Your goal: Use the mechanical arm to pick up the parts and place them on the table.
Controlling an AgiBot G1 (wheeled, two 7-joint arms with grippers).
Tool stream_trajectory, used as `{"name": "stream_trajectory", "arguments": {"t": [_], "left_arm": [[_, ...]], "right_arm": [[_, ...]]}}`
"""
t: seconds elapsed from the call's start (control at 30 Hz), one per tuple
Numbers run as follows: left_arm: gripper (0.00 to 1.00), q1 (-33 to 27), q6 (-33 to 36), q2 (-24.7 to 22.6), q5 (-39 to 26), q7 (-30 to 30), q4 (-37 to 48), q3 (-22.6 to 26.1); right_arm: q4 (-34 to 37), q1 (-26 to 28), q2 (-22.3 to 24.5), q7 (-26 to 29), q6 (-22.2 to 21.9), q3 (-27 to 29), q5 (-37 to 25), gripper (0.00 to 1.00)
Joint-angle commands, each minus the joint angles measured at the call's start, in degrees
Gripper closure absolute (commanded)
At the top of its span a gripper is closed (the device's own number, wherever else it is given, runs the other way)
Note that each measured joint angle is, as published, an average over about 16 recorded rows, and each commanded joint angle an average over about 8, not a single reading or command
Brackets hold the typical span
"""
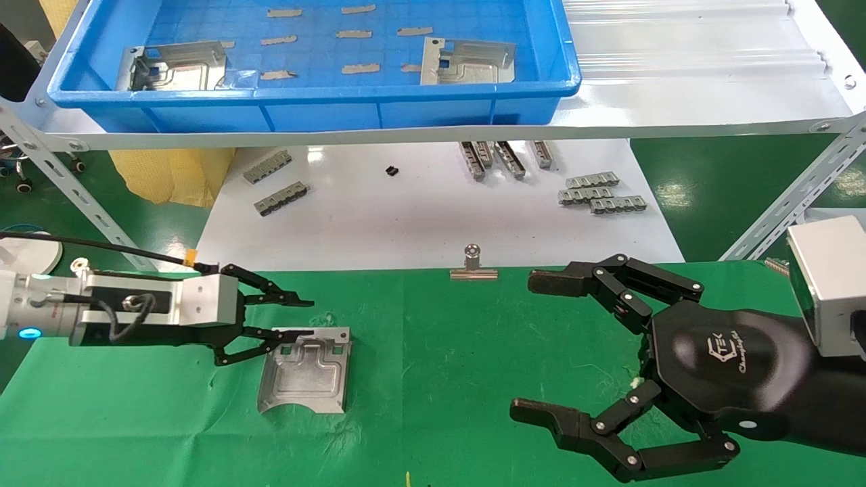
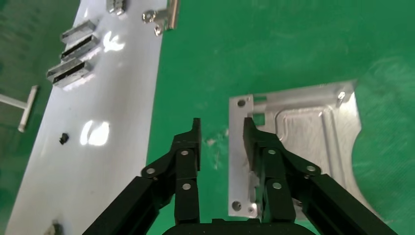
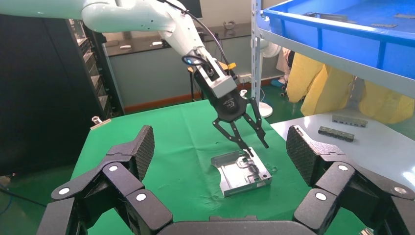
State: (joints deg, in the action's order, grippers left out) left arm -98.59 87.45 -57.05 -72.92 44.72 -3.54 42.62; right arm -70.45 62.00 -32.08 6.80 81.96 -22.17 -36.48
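Observation:
One silver part (image 1: pixel 304 370) lies flat on the green table (image 1: pixel 440 379) at the front left. My left gripper (image 1: pixel 301 316) is open right at its far-left corner: one finger is over the plate's edge strip, the other over bare cloth. The left wrist view shows the same, with the gripper (image 2: pixel 222 125) straddling the edge of the part (image 2: pixel 303 142). Two more parts (image 1: pixel 176 65) (image 1: pixel 467 61) lie in the blue tray (image 1: pixel 304 95) on the shelf. My right gripper (image 1: pixel 534 345) is wide open and empty over the cloth at the right.
A white board (image 1: pixel 419 216) behind the cloth carries small notched bars (image 1: pixel 602 193) (image 1: pixel 274 196). A binder clip (image 1: pixel 473 267) sits at the cloth's back edge. Slanted shelf struts (image 1: pixel 791 203) (image 1: pixel 61 182) stand at both sides. A yellow bag (image 1: pixel 176 176) is at the back left.

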Motion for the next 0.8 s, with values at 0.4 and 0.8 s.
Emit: {"name": "stream_trajectory", "arguments": {"t": [0.4, 0.8], "left_arm": [[0.00, 1.4, 4.1, 1.4, 4.8, -9.1, 5.9, -3.2], [0.00, 3.8, 3.5, 2.8, 6.3, -11.5, -0.3, -4.6]], "right_arm": [[0.0, 0.0, 0.0, 0.0, 0.0, 0.0, 0.0, 0.00], [0.0, 0.0, 0.0, 0.0, 0.0, 0.0, 0.0, 0.00]]}}
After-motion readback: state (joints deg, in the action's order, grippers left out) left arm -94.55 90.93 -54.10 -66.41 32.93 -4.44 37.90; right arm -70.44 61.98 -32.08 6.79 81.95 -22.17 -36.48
